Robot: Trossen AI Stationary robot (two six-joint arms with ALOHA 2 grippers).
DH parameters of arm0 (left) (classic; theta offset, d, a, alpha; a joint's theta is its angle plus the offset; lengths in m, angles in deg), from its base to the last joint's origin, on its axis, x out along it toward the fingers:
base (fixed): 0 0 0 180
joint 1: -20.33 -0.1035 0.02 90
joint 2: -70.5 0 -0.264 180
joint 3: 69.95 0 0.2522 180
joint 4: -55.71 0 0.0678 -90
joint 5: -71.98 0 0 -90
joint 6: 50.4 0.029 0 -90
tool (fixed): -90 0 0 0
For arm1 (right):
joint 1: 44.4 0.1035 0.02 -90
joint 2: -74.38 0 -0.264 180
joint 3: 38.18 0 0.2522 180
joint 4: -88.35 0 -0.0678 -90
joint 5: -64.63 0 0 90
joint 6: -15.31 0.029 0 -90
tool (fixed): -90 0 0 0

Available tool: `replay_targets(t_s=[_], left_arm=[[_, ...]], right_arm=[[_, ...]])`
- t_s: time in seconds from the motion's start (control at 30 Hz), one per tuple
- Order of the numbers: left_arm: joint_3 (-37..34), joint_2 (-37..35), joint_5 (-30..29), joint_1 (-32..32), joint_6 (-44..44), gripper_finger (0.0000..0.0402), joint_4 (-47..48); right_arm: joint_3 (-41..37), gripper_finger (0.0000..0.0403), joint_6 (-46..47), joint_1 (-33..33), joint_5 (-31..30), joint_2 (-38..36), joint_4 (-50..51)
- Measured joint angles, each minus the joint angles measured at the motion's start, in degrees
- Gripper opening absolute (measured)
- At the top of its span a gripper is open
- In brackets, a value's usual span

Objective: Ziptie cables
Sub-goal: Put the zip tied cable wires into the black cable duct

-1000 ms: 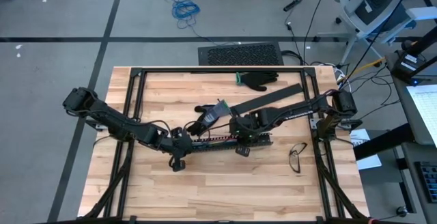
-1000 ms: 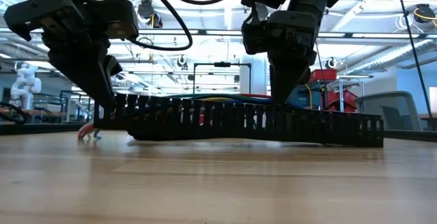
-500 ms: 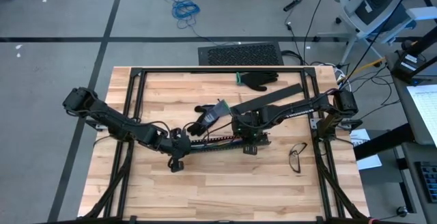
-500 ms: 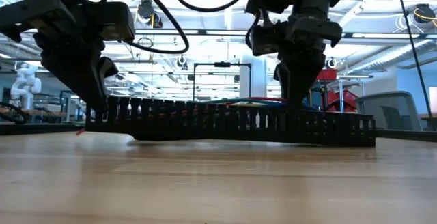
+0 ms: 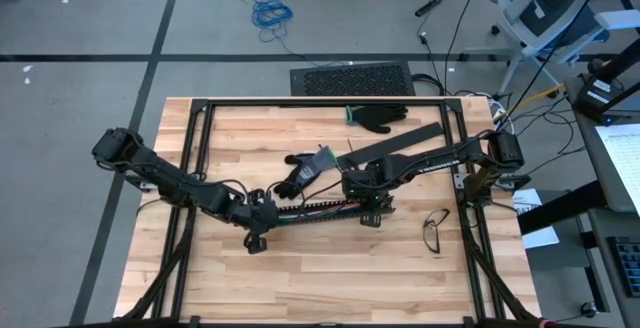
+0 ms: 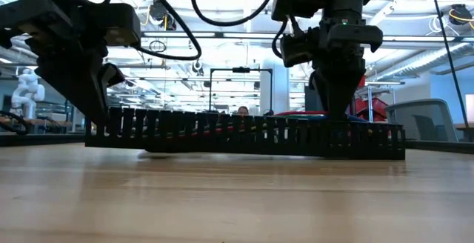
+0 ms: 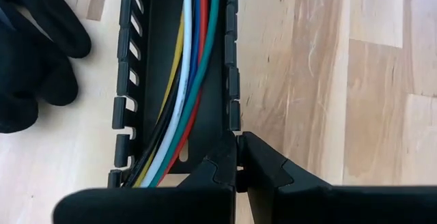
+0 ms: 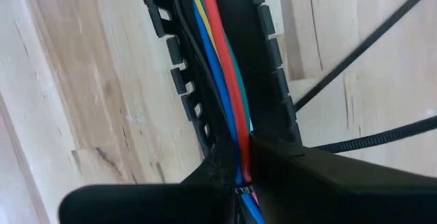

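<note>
The cables [image 7: 183, 80], white, red, blue, green and yellow, lie lengthwise inside a long black slotted channel [image 5: 320, 211] running left to right across the middle of the table [image 5: 320, 278]. My left gripper [image 7: 237, 157] pinches the channel's wall at its left end, fingers together on it. My right gripper [image 8: 240, 157] is clamped on the cables near the right end. Beyond lie black zip ties [image 8: 362, 53], two black gloves [image 5: 380, 117] and, to the right, eyeglasses [image 5: 436, 230].

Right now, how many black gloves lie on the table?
2. The far glove lies near the table's back edge; the middle glove lies beside the black channel. More could be hidden.
</note>
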Motion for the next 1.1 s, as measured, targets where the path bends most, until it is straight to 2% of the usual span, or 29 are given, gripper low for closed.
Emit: replay_targets(t_s=[0.2, 0.5, 0.93, 1.1], left_arm=[[0.0, 0.0, 0.0, 0.0, 0.0, 0.0018, 0.1], [0.0, 0.0, 0.0, 0.0, -0.1, 0.0018, -0.2], [0.0, 0.0, -0.1, 0.0, 0.0, 0.0018, -0.4], [0.0, 0.0, -0.1, 0.0, 0.0, 0.0018, -0.3]], right_arm=[[0.0, 0.0023, 0.2, 0.0, 0.0, 0.0, -0.4], [0.0, 0.0057, 1.9, 0.0, 0.0, 0.0, -7.0], [0.1, 0.0048, 1.8, 0.0, 0.2, 0.0, -5.7], [0.1, 0.0068, 1.4, 0.0, 0.2, 0.0, -5.5]])
